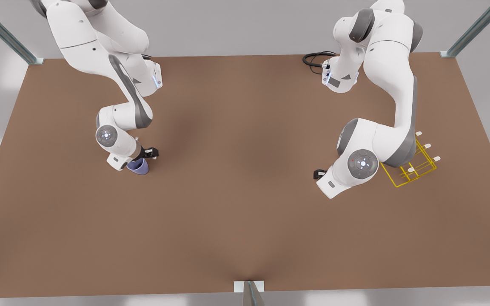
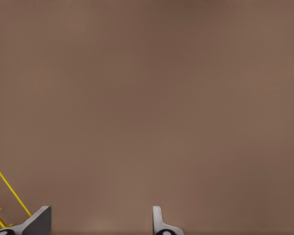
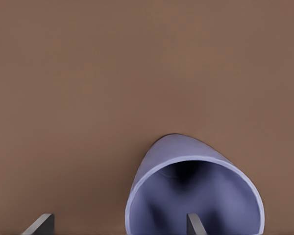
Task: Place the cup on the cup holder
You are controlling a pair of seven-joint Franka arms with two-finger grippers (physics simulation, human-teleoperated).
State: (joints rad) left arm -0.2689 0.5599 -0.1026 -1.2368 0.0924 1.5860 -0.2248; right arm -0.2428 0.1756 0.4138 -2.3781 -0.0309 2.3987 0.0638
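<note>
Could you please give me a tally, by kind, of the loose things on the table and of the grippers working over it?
Cups: 1, the lavender-blue cup, with one finger of the right gripper inside its mouth.
Cup holders: 1, the yellow wire cup holder, beside the left gripper.
Grippers: 2, both open.
Total: 4.

No text, label, brand or number can be read anywhere — not on the cup (image 1: 139,166), the cup holder (image 1: 415,163) or the brown table (image 1: 245,212). The nearest thing to a sign is a round grey disc with small pale marks on each arm's joint — no letters or digits can be made out there.
</note>
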